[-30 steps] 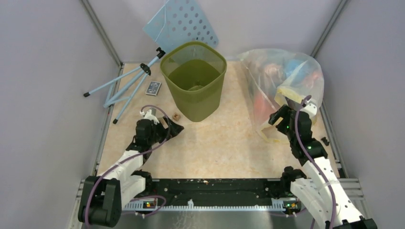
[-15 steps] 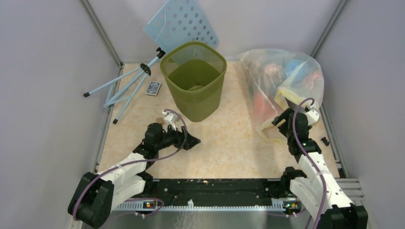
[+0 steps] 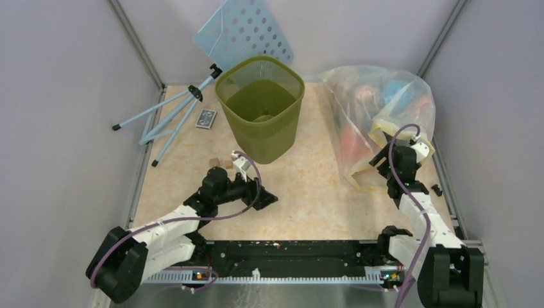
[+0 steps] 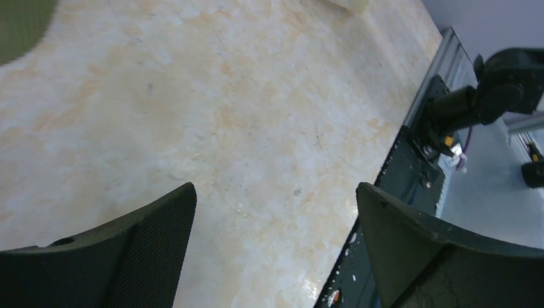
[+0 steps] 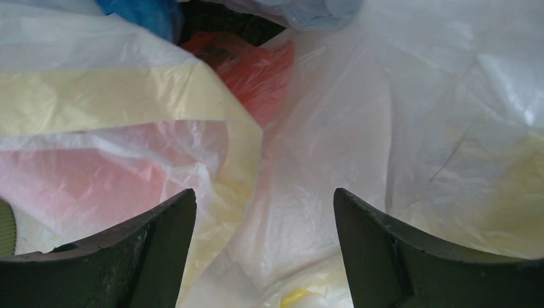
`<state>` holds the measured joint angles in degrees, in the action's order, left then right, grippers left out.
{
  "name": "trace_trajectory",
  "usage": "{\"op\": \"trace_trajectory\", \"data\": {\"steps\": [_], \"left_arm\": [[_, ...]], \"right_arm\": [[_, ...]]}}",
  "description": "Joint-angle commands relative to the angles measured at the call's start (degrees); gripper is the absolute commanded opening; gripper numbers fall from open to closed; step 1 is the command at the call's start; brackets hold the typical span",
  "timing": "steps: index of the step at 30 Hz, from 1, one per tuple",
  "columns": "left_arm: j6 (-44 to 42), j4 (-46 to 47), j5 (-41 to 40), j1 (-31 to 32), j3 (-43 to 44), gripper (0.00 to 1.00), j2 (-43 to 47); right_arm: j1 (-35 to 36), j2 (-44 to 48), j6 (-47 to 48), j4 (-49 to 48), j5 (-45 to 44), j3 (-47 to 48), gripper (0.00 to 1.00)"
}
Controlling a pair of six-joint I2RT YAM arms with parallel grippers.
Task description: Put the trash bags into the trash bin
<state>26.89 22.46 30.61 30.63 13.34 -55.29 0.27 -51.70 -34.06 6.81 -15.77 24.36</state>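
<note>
Top external view: left gripper (image 3: 266, 196), fingers spread and empty, has swung from the trash bin (image 3: 272, 141) toward lower centre; right gripper (image 3: 383, 158), likewise spread, faces the clear bag (image 3: 410, 96) at right, where the trash bags (image 5: 256, 64) lie ungrasped.

Smooth, faintly glossy marbled worktop (image 3: 308, 192); thin, crinkly, translucent plastic bag (image 3: 378, 102); matt olive plastic bin (image 3: 269, 138) with mesh-textured sides.

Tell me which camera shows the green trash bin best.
Top external: the whole trash bin shows, with its rim, mesh sides and inside. Left wrist catches only an olive patch of it at the top left corner. Right wrist is filled by the clear bag.
</note>
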Motion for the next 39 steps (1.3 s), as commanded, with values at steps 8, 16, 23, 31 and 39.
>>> {"op": "trace_trajectory", "data": {"steps": [8,16,23,31,39], "left_arm": [[-7.5,-2.9,-11.4,18.4,9.5,0.99,-5.3],[-12.7,-2.3,-23.2,33.9,24.1,0.96,-23.3],[-17.3,-8.5,-33.6,37.1,44.8,0.99,-38.7],[-18.2,-7.8,-44.0,37.1,53.1,0.99,-43.6],[-17.1,-7.0,-43.6,34.4,59.5,0.99,-47.3]], "right_arm": [[-4.2,-7.6,6.7,-11.6,22.9,4.6,0.20],[-3.5,-2.0,9.1,-3.0,32.5,9.9,0.00],[-2.7,4.7,10.6,2.7,39.5,15.1,0.00],[-2.6,4.6,9.5,2.6,45.8,18.9,0.37],[-2.6,8.1,6.9,8.7,34.6,20.0,0.57]]}}
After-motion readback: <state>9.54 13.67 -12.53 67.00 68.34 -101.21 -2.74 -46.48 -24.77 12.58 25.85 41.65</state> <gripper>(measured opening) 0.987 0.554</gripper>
